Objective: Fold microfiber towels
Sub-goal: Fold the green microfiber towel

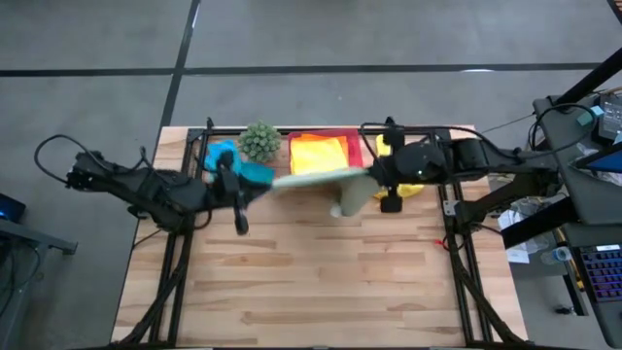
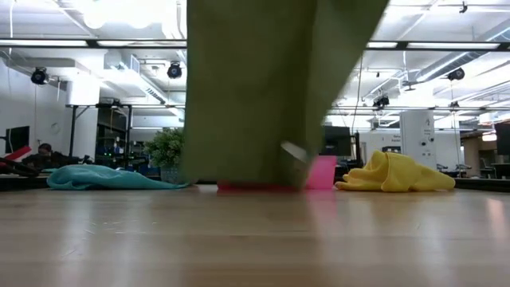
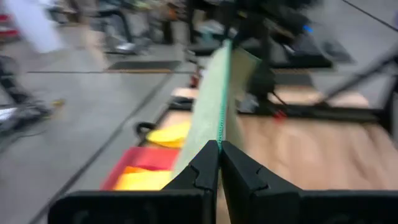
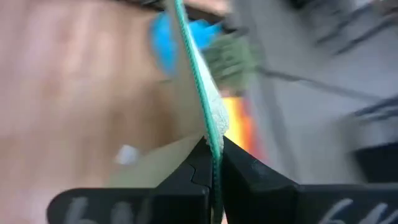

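From above, the light green towel (image 1: 326,178) hangs stretched in the air over the far half of the bench (image 1: 311,282), one top corner pinched in the left gripper (image 1: 255,187) at about nine o'clock of the cloth and the other in the right gripper (image 1: 374,177) at three o'clock, its tail drooping toward the boards. To lay it well, both arms would seem to need to keep the top edge taut and level and lower together onto the bare wood at six o'clock. At bench height, the green cloth fills the middle as a hanging curtain, its hem apparently at the surface; behind it sit the teal towel (image 2: 107,178) at nine o'clock, the spiky plant (image 2: 166,150), the pink tray (image 2: 321,171) and a crumpled yellow towel (image 2: 396,173) at three o'clock, all near enough to snag a careless sweep. From the left wrist, the jaws are clenched on the towel's edge, which runs away toward the far arm, with the tray and its yellow-orange cloths (image 3: 144,180) just beside. From the right wrist, the jaws likewise grip the stitched edge, with the teal towel and plant beyond.
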Available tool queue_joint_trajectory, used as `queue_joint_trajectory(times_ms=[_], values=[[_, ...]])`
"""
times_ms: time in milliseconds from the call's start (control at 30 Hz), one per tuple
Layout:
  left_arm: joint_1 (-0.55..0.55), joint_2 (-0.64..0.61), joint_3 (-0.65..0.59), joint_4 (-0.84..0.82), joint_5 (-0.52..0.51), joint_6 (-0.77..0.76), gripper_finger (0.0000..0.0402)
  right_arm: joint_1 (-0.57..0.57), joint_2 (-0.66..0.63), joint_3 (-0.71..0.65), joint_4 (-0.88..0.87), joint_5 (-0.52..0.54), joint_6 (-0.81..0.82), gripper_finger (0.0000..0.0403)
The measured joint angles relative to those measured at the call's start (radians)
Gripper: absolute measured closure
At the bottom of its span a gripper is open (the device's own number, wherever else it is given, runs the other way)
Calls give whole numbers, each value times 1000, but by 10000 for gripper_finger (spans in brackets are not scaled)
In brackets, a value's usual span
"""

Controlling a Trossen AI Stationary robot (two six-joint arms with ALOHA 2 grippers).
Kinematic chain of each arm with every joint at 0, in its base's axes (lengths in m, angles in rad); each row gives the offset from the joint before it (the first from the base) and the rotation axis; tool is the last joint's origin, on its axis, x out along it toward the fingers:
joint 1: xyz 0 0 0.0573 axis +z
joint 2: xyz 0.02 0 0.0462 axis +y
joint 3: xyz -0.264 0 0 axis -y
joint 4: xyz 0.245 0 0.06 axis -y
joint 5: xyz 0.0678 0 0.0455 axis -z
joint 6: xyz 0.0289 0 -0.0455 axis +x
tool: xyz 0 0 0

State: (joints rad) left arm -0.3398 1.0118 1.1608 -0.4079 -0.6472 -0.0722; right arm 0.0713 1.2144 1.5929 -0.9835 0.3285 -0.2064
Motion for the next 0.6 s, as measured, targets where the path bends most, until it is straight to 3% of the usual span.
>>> queue_joint_trajectory(times_ms=[200, 467, 600], values=[[-92, 98, -9, -6, 93, -82, 401, 22, 0, -74, -9, -346, 128, 394], [-189, 291, -9, -56, 184, -229, 401, 144, 4, -312, 157, -457, 264, 394], [-207, 375, -9, -81, 300, -355, 401, 201, 4, -437, 297, -496, 331, 394]])
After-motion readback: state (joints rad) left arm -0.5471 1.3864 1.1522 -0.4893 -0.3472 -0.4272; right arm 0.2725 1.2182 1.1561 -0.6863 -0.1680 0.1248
